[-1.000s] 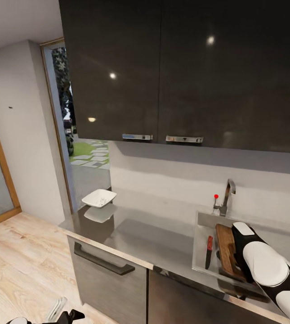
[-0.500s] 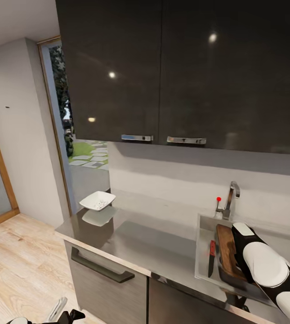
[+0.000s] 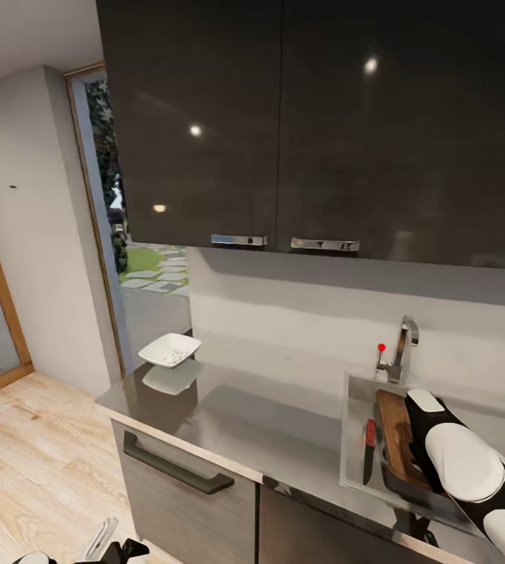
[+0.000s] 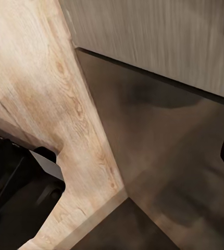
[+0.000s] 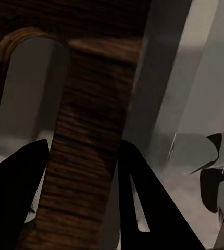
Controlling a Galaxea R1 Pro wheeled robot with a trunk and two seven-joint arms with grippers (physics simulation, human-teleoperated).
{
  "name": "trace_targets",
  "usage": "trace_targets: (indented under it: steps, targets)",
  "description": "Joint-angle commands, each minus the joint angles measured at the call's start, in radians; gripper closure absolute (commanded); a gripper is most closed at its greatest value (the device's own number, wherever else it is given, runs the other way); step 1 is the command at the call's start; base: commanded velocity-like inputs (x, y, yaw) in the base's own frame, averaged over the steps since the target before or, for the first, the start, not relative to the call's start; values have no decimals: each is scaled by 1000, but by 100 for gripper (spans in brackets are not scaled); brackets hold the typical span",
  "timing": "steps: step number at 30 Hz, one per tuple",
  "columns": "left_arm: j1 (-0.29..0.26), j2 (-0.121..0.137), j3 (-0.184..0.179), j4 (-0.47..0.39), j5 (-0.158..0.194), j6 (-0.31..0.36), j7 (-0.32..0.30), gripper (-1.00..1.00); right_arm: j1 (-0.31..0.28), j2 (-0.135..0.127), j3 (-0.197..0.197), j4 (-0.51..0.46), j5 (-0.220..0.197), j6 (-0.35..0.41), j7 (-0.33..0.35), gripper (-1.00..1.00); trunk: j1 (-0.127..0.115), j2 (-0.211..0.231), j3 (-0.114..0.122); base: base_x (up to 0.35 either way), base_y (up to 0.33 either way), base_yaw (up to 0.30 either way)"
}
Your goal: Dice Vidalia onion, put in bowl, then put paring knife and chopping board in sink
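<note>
Within the sink (image 3: 355, 439), chopping board (image 3: 398, 439) has settled lower beside paring knife (image 3: 369, 450); right gripper (image 5: 81, 192) apparently still clasps it, release pending.

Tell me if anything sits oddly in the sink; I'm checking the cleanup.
The chopping board is not flat: it leans tilted in the sink, the right gripper straddling its handle end. The paring knife lies beside it. Nothing looks spilled.

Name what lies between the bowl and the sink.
Bare countertop only, seen in the head view, between the bowl and the sink.
</note>
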Motion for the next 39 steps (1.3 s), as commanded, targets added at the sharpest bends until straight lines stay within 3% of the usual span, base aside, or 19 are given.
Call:
trace_targets:
  steps: [1,5,14,23,29,34,39]
  targets:
    - [0,0,-1,-1,10,1,9,-100,0,-4,4,-1,-4,11,-6,100,0,-1,0,56,0,0]
    - [0,-1,-2,-1,10,1,9,-100,-2,-25,5,6,-2,57,-12,100,0,-1,0,21,0,0]
    - [0,-2,-2,-1,10,1,9,-100,-4,-31,10,7,6,137,-19,100,0,-1,0,2,0,0]
    - [0,-2,-2,-1,10,1,9,-100,0,-31,64,7,31,154,-15,100,0,-1,0,58,-29,0]
    - [0,-4,-2,-1,10,1,9,-100,4,-33,70,7,34,155,-10,100,0,-1,0,168,-88,0]
    - [0,-5,-3,-1,11,3,8,-100,5,-61,69,28,33,168,-10,100,0,-1,0,18,-10,0]
    - [0,-5,-3,-2,12,6,8,-100,22,-66,68,50,32,181,-9,100,0,-1,0,2,-1,0]
